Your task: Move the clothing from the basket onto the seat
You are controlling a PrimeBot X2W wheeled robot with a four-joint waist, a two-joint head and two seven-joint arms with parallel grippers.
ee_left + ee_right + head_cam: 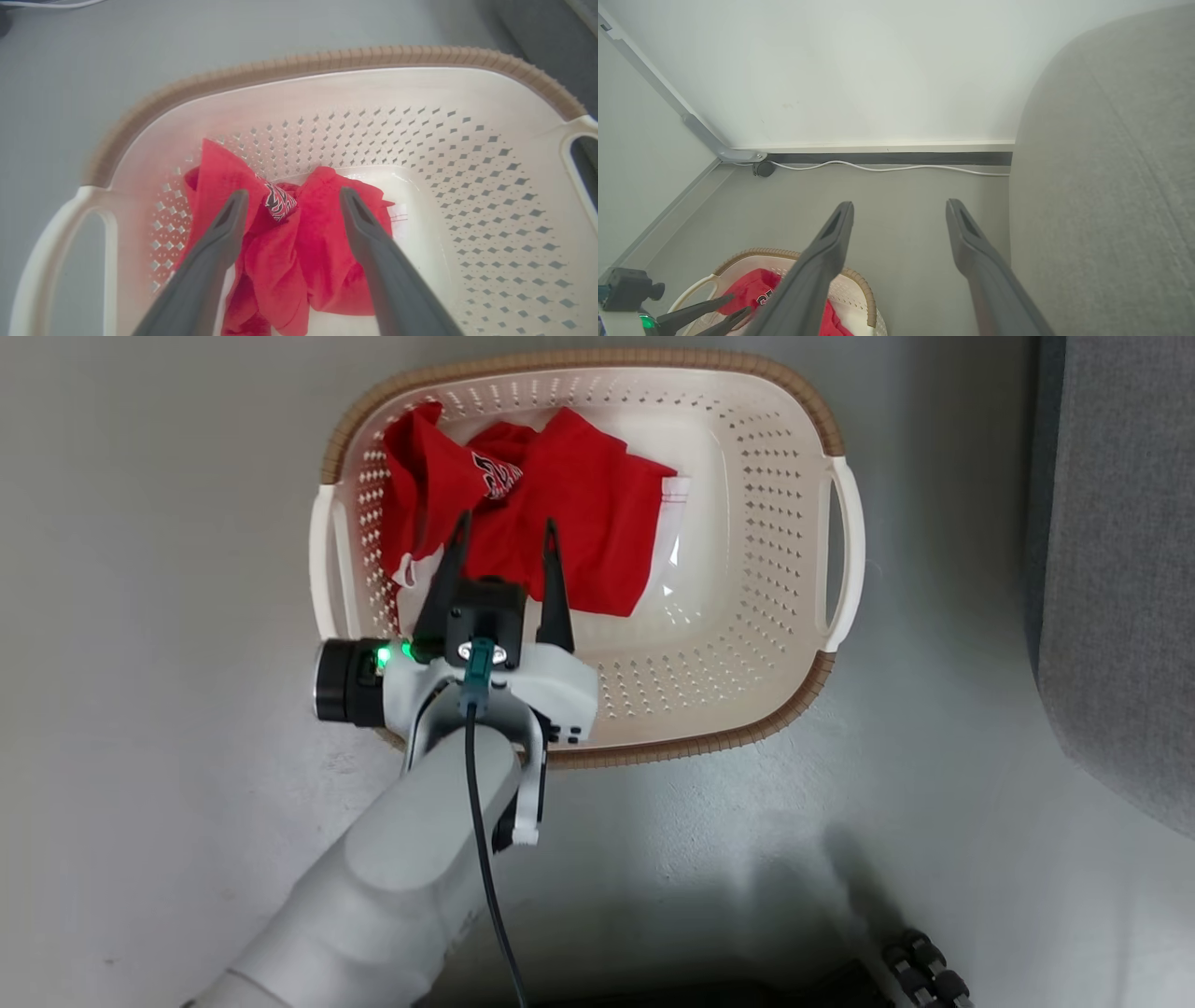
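The red clothing [551,513] lies crumpled in the left half of the cream basket [766,476], which stands on the grey floor. My left gripper [504,527] hangs over the pile, open, its two dark fingers pointing down at the red cloth; from the left wrist the clothing [289,252] shows between and below the spread fingers [224,224] inside the basket [467,186]. My right gripper [899,210] is open and empty, raised above the floor beside the grey seat [1106,186]. The seat [1120,569] runs along the right edge of the head view.
A white wall with a dark skirting strip and a white cable [887,167] lies beyond the floor. A grey metal frame leg [705,135] stands at the left. Part of my base [924,971] shows at the bottom of the head view.
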